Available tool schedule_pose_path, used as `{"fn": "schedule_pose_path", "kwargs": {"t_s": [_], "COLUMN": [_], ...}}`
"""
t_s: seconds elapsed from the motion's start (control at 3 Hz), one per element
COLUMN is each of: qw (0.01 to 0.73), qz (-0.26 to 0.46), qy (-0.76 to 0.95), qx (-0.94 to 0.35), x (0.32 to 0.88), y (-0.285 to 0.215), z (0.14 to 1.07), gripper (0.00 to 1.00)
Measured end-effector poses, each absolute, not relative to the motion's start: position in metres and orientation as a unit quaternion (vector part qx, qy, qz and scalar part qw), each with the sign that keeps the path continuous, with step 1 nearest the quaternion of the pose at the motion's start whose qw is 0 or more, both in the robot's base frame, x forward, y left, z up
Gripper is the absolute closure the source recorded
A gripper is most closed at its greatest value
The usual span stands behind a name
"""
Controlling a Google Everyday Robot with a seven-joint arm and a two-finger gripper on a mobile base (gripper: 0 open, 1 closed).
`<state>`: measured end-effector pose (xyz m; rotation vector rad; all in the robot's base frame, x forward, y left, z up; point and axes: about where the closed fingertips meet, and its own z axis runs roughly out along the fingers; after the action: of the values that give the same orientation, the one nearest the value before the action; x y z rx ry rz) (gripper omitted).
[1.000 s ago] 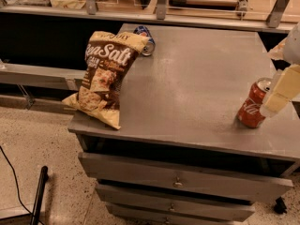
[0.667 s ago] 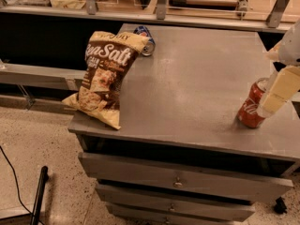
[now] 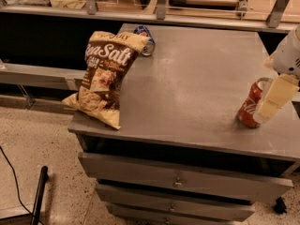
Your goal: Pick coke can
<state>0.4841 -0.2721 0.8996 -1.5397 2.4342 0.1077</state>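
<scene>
The coke can (image 3: 249, 106) is a small red can with white script and a silver top. It stands upright near the right front of the grey cabinet top (image 3: 197, 78). My gripper (image 3: 265, 110) comes in from the right edge, white at the wrist with a cream part lying across the can's right side. It partly covers the can and is still wide open. The can's base rests on the top.
A large brown Sea Salt chip bag (image 3: 104, 76) hangs over the cabinet's left front corner. A blue can (image 3: 145, 35) lies on its side behind the bag at the far left. Drawers (image 3: 178, 182) sit below the front edge. A railing runs behind.
</scene>
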Motion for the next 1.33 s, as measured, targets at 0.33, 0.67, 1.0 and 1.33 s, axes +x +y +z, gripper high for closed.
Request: {"fn": "schedule_pose_path", "kwargs": {"t_s": [0.33,0.67,1.0,1.33], "qw": [0.131,0.133,0.135,0.138], "qz": [0.036,0.035,0.033,0.039], "qy": [0.837,0.837,0.836,0.831], "qx": [-0.530,-0.530,-0.530,-0.538], "x": [0.4851,0.4861,0.4870,0.4874], "y": [-0.2713,-0.2705,-0.2698,-0.2681], "z": [0.8998,0.9000,0.9002,0.9057], "gripper": [0.16,0.39,0.63,0.86]}}
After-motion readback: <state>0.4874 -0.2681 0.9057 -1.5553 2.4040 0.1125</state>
